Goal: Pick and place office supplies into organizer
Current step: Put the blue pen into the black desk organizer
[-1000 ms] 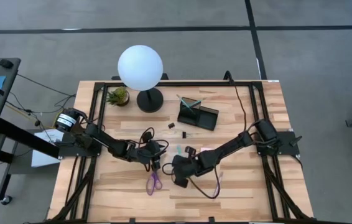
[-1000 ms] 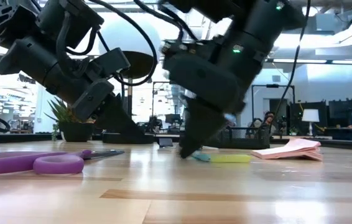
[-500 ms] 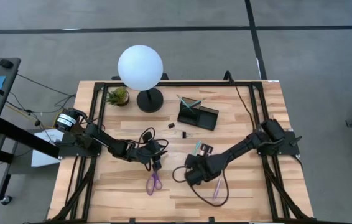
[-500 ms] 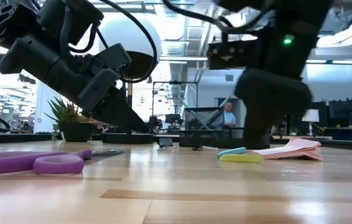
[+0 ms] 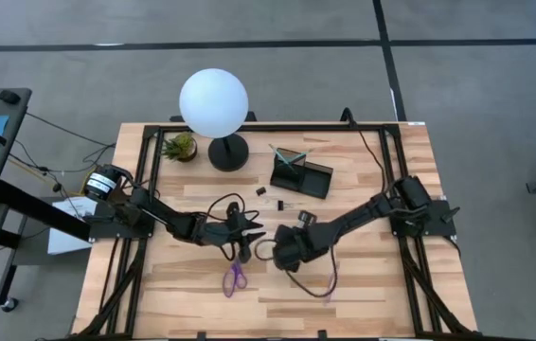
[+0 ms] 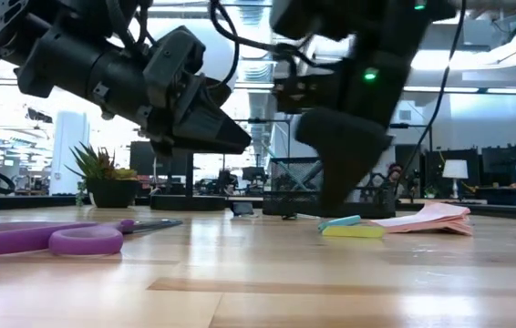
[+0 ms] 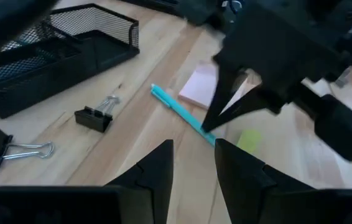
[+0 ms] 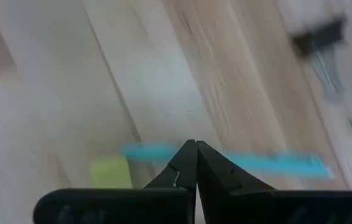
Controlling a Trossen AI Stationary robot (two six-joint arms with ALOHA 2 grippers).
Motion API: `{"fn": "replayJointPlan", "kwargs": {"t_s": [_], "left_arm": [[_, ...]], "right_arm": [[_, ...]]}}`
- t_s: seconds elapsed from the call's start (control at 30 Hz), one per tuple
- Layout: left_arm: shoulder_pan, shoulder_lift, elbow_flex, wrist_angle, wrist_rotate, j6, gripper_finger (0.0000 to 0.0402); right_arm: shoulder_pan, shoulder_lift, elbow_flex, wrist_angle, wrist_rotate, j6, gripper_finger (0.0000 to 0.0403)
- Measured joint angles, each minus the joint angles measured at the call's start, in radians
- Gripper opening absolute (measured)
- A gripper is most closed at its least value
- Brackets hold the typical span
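A teal pen lies on the table beside a yellow piece and a pink sticky pad. My right gripper is shut and points steeply down, its tips at the pen's middle. My left gripper hovers open just to the left, nearly level and aimed at the pen, with nothing between its fingers. Purple scissors lie flat nearer the front edge. Two black clips lie before the black mesh organizer, which holds a green pen. My right gripper has its shut fingertips right at the teal pen, coming from above and lying across it. The pen lies flat on the table. Whether the tips touch it or stand just above, I cannot tell.
A white globe lamp on a black base and a small potted plant stand at the far left of the table. The right arm's own black cable loops above the wood. Black rails frame the tabletop.
My left gripper has risen and tipped up from slanting down to nearly level, rolling a little, still open. My right gripper swung toward the table's right edge, then came partway back, staying shut. The teal pen has slid toward the right and now lies next to the yellow piece.
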Motion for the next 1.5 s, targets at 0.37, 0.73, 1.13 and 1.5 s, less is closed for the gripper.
{"fn": "replayJointPlan", "kwargs": {"t_s": [0.37, 0.73, 1.13, 1.5], "left_arm": [[-0.001, 0.0, 0.015, -0.014, 0.014, 0.045, 0.0111], [-0.002, 0.0, 0.015, -0.048, 0.014, 0.044, 0.0111], [-0.002, 0.0, 0.015, -0.047, 0.014, 0.043, 0.0111], [-0.002, 0.0, 0.015, -0.082, 0.004, -0.029, 0.0111]], "right_arm": [[-0.036, -0.025, 0.001, 0.026, -0.056, -0.1, 0.0], [0.023, -0.04, 0.0, -0.033, -0.119, -0.008, 0.0], [-0.031, 0.013, 0.0, 0.105, -0.121, -0.069, 0.0], [-0.129, -0.001, 0.0, 0.255, -0.049, -0.205, 0.0]]}}
